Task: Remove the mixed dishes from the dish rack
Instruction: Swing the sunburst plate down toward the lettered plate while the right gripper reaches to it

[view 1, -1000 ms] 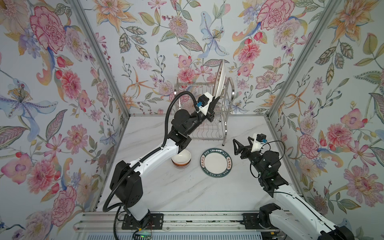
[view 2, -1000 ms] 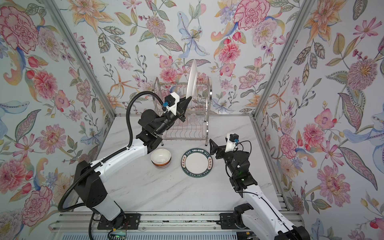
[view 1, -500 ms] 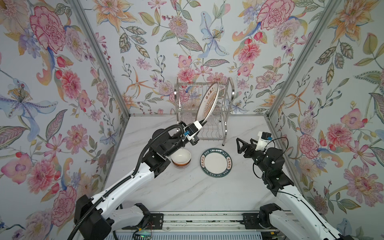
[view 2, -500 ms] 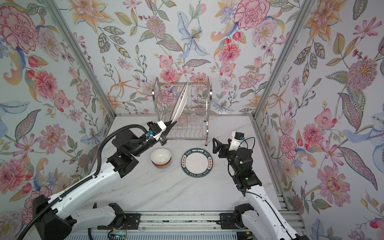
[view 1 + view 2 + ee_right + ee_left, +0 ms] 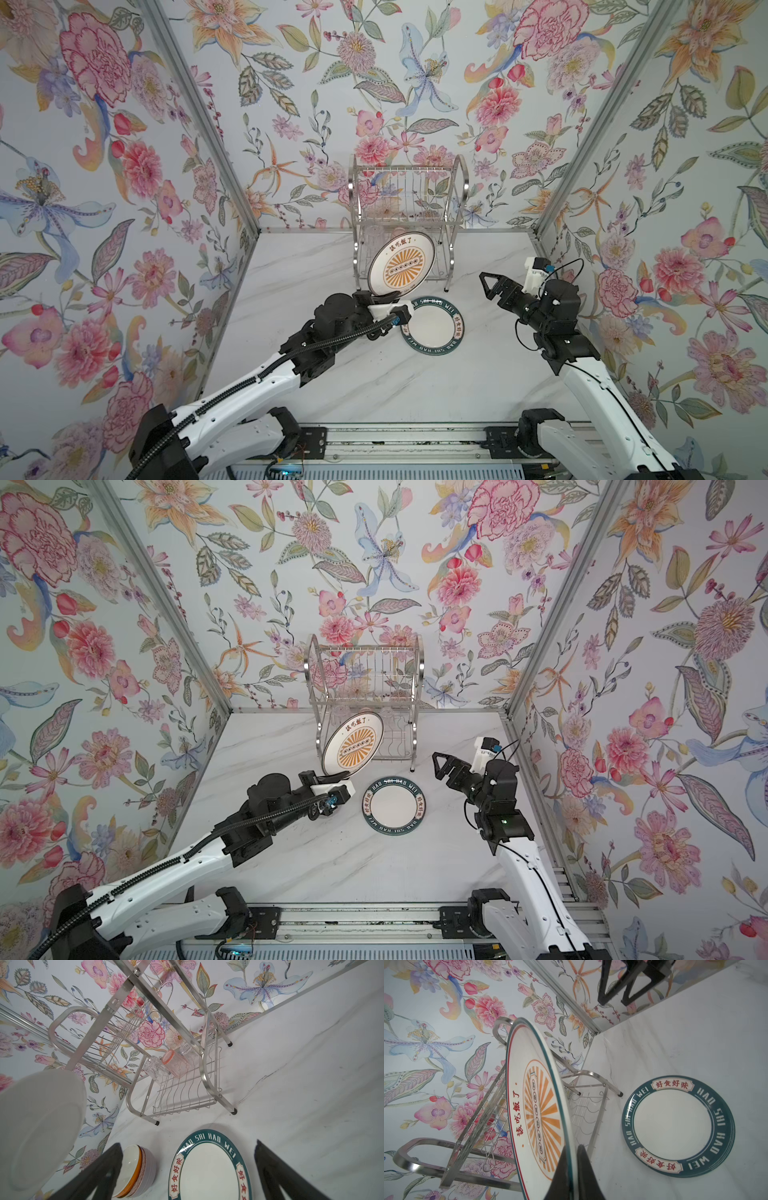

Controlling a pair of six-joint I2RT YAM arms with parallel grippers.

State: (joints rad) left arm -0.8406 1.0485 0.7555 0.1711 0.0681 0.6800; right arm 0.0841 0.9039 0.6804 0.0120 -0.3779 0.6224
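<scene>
My left gripper (image 5: 375, 296) (image 5: 572, 1147) is shut on the lower rim of the orange sunburst plate (image 5: 401, 266) (image 5: 353, 748) (image 5: 537, 1109). It holds the plate tilted in the air in front of the dish rack (image 5: 461, 187) (image 5: 419, 663) (image 5: 202, 1076). The teal-lettered plate (image 5: 434, 326) (image 5: 207, 1167) lies flat on the table beside it. A pink glass (image 5: 176, 1064) and two clear glasses (image 5: 154, 1068) stand on the rack's lower shelf. My right gripper (image 5: 488, 284) (image 5: 188, 1143) hangs open and empty to the right of the teal plate.
Stacked bowls (image 5: 135, 1169), with an orange-rimmed one on top, sit on the table left of the teal plate; my left arm hides them in both top views. Flowered walls (image 5: 124, 208) close in the marble table (image 5: 415, 386) on three sides.
My left arm has drawn the sunburst plate down and forward from above the rack to in front of it. The right gripper has shifted slightly right, still open.
</scene>
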